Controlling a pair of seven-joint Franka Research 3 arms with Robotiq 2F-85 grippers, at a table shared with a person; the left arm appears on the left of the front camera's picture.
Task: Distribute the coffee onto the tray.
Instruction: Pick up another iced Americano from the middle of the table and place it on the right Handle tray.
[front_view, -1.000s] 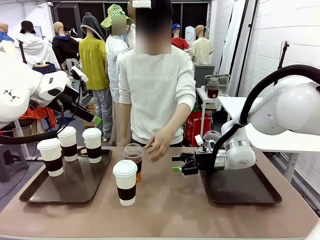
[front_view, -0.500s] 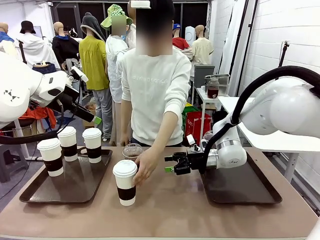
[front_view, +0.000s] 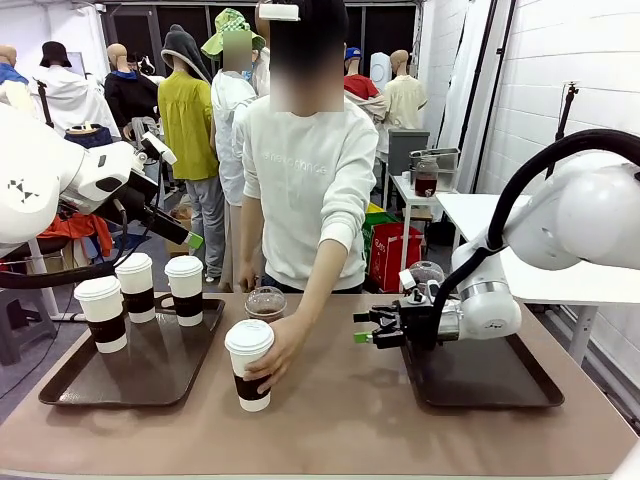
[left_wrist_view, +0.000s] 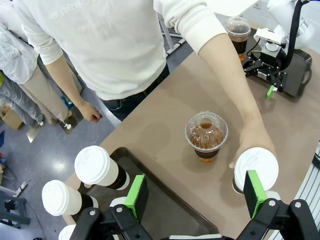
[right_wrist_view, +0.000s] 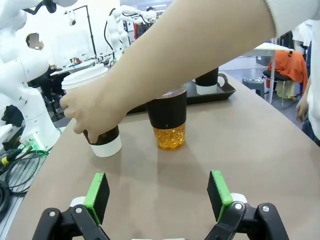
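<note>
Three white lidded coffee cups with brown sleeves (front_view: 184, 290) stand on the left tray (front_view: 70, 385). A fourth white cup (front_view: 250, 365) stands on the table, and a person's hand (front_view: 277, 350) grips it. An iced coffee (front_view: 266, 303) stands just behind that cup. Another iced coffee (front_view: 425, 275) is at the far side of the right tray (front_view: 490, 385). My right gripper (front_view: 362, 330) hovers open and empty at that tray's left edge, pointing at the iced coffee behind the held cup (right_wrist_view: 100, 135). My left gripper (front_view: 190, 240) hangs open above the left tray, and its pads (left_wrist_view: 136, 197) frame the tray edge and table below.
The person stands at the far side of the table and reaches one arm (right_wrist_view: 190, 60) across its middle. Bare tabletop (front_view: 340, 420) lies between the held cup and the right tray. The dark right tray has free room on it.
The person's hand dropped from beside the iced coffee onto the white cup on the table. My right gripper swung a little left, then back right. The left arm stayed still.
</note>
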